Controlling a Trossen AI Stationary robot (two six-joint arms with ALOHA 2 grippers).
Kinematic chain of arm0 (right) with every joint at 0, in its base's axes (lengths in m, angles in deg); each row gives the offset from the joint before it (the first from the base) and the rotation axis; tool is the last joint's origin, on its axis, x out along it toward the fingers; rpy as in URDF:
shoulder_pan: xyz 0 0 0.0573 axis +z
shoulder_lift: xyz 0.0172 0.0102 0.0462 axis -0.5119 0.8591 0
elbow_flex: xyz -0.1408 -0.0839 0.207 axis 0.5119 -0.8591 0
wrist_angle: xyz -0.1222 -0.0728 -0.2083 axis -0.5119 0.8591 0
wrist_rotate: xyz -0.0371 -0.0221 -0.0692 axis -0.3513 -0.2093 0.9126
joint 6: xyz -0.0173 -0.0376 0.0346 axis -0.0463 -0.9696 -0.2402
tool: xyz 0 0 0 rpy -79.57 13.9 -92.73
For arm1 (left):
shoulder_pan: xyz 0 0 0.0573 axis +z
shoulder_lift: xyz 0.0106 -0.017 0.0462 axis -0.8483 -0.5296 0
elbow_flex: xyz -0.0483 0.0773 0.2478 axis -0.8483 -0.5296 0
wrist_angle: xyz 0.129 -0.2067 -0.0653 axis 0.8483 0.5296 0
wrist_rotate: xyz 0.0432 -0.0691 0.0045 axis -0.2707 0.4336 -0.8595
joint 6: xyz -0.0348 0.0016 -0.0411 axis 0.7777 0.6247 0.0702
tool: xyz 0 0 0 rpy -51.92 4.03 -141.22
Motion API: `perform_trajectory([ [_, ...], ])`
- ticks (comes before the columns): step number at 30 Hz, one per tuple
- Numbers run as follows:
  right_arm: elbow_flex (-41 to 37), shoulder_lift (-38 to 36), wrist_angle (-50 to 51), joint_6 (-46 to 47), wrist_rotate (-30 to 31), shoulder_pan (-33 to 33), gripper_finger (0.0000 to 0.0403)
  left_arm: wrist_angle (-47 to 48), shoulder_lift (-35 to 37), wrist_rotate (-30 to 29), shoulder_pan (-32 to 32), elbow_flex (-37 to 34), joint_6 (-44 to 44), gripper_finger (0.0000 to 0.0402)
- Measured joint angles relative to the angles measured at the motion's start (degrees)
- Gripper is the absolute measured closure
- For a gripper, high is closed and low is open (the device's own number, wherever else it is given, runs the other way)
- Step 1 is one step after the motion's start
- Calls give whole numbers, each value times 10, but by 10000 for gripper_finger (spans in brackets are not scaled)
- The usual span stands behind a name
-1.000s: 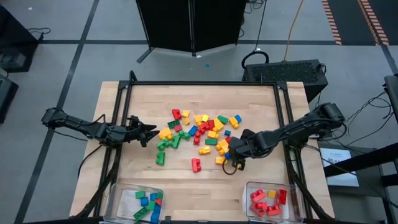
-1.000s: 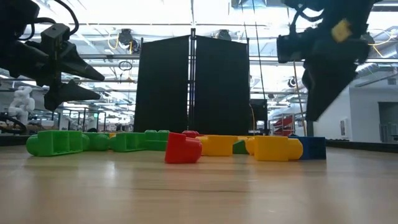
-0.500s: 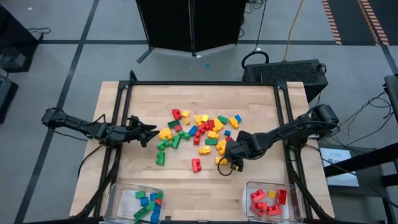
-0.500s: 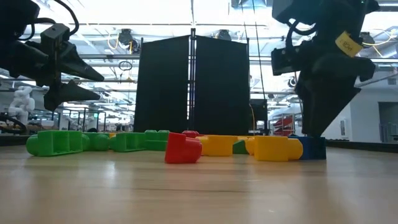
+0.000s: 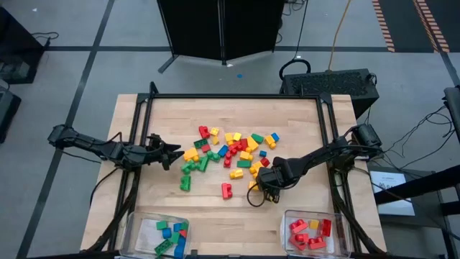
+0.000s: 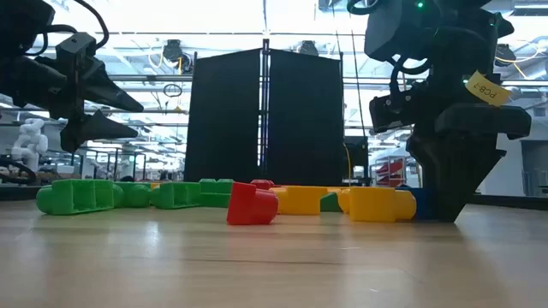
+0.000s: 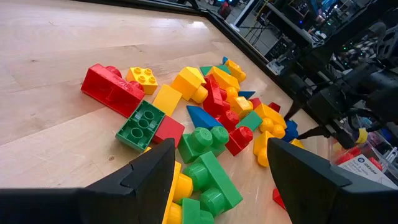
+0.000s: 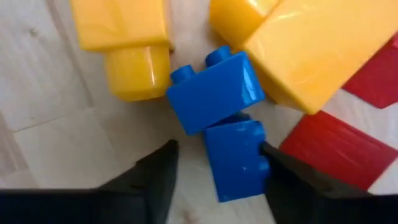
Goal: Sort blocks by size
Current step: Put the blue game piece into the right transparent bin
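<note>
we see the blocks [image 5: 230, 155], glossy moulded plastic bricks with round studs in red, yellow, green and blue, heaped at the middle of a pale wood-grain table [image 5: 302, 115], with one red block [image 5: 226, 190] lying apart on the near side. the right gripper [image 5: 264, 188] is down at the heap's near right edge; in its wrist view its two dark fingers [image 8: 155, 180] stand apart on either side of a blue block [image 8: 235, 158], just beside its faces, and we cannot tell whether they press it. a second blue block [image 8: 211, 93] leans against the first, with smooth yellow blocks [image 8: 124, 43] crowding close around and a red one [image 8: 342, 149] alongside. the left gripper [image 5: 175, 151] hovers by the heap's left edge with its fingers parted and nothing between them. two clear plastic bins sit at the table's near edge: the left bin [image 5: 138, 229] holds green, blue and red pieces, the right bin [image 5: 342, 234] mostly red. a dark folding screen [image 6: 264, 111] stands beyond the table.
</note>
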Motion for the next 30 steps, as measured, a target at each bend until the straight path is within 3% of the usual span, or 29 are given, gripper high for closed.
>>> perform_trajectory([
  [5,10,0,21,-1,13,-1,326,0,0,0,0,0,0,146],
  [13,65,-3,101,29,19,5,330,1,0,0,0,0,0,146],
  [20,215,-20,214,73,17,65,330,1,0,0,0,0,0,146],
  [25,296,-22,287,176,15,153,330,1,0,0,0,0,0,146],
  [30,302,-22,331,356,-3,259,330,0,0,0,0,0,0,146],
])
